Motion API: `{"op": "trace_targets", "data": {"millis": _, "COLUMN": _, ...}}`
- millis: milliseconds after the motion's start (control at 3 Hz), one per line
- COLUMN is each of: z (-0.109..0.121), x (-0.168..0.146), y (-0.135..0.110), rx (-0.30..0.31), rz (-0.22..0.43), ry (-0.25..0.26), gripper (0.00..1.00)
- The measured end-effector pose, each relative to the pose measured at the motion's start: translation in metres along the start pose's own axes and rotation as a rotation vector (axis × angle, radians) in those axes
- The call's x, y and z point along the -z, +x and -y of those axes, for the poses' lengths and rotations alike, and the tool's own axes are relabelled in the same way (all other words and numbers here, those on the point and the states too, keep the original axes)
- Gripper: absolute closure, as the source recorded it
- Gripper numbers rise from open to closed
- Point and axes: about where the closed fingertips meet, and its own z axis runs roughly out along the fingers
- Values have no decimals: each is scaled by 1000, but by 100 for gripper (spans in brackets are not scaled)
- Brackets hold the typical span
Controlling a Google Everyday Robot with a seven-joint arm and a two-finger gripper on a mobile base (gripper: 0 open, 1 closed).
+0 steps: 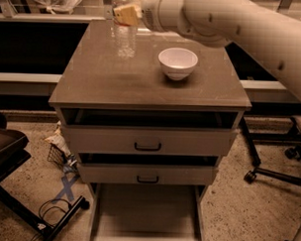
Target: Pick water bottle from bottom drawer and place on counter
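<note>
The water bottle [125,38] is clear and ribbed and is held upright over the back left of the counter [107,81]. Its base is several centimetres above the surface. My gripper [125,14] is shut around the bottle's upper body, below the neck, with its yellowish fingers [129,15] on either side. The large pale arm reaches in from the upper right. The bottom drawer [146,211] is pulled out below the cabinet and its floor is bare.
A white bowl [178,63] sits on the counter to the right of the bottle. The two upper drawers [148,141] with black handles are slightly open. A black stand and cables [48,218] lie on the floor at the left, and a chair base [267,173] at the right.
</note>
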Motion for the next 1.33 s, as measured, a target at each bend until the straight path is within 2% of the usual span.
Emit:
{"op": "trace_targets", "data": {"millis": 333, "z": 14, "x": -53, "y": -4, "rx": -19, "rz": 2, "ry": -4, "gripper": 100}}
{"op": "trace_targets", "data": {"millis": 667, "z": 21, "x": -96, "y": 2, "rx": -26, "rz": 1, "ry": -15, "gripper": 100}}
{"op": "trace_targets", "data": {"millis": 1000, "z": 28, "x": -131, "y": 17, "rx": -26, "rz": -11, "ry": -13, "gripper": 100}}
{"op": "trace_targets", "data": {"millis": 1333, "z": 36, "x": -151, "y": 36, "rx": -8, "rz": -36, "ry": 0, "gripper": 100}}
